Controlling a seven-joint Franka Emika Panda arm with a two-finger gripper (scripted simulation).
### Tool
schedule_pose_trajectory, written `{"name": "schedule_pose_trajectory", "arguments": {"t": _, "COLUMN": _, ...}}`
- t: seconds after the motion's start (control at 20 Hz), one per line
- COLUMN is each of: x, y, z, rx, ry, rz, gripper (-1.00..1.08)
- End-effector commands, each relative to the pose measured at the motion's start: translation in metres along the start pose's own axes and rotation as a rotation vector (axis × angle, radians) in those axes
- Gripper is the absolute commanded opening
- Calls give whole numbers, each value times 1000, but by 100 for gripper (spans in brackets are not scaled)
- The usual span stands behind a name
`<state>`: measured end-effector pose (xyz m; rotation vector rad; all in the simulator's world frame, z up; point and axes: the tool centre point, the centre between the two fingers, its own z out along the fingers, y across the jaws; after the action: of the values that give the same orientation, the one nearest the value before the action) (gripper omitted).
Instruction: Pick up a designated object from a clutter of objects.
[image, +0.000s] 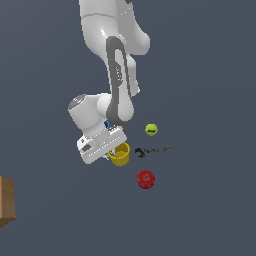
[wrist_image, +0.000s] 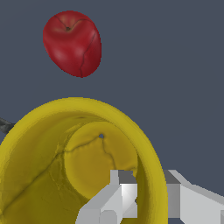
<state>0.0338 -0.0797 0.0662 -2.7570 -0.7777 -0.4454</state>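
The yellow cup (image: 120, 154) is open and holds nothing (wrist_image: 78, 166). The end effector (wrist_image: 146, 197) pinches its rim, one finger (wrist_image: 116, 197) inside, one outside. Right of the cup lie a black wrench (image: 151, 150), tennis ball (image: 151, 129) and red apple (image: 146, 179)

The yellow cup (wrist_image: 52, 175) at the tool (wrist_image: 146, 199) looks like smooth plastic with a dull sheen, its inside crossed by thin dark crack-like lines. The tool's fingers (wrist_image: 118, 197) are matt white and grey, flat-faced, like painted plastic or metal. Beyond the cup's rim, the red apple (wrist_image: 73, 43) has a glossy, waxy skin with soft highlights. The counter (wrist_image: 175, 65) is a flat, matt blue-grey. Farther from the tool, the tennis ball (image: 151, 129) looks fuzzy, the wrench (image: 150, 150) dark and dull, and the box (image: 7, 201) like plain unvarnished wood.
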Motion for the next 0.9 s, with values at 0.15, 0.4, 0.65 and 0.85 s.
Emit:
{"name": "schedule_pose_trajectory", "arguments": {"t": 0.15, "x": 12, "y": -14, "z": -19, "rx": -2, "ry": 0, "rz": -2, "gripper": -100}}
{"name": "schedule_pose_trajectory", "arguments": {"t": 0.4, "x": 27, "y": -34, "z": -45, "rx": -3, "ry": -2, "rz": -2, "gripper": -100}}
{"name": "schedule_pose_trajectory", "arguments": {"t": 0.65, "x": 47, "y": -60, "z": -79, "rx": -4, "ry": -4, "rz": -3, "gripper": -100}}
{"name": "schedule_pose_trajectory", "arguments": {"t": 0.85, "x": 64, "y": -82, "z": -107, "rx": -4, "ry": -6, "rz": -4, "gripper": -100}}
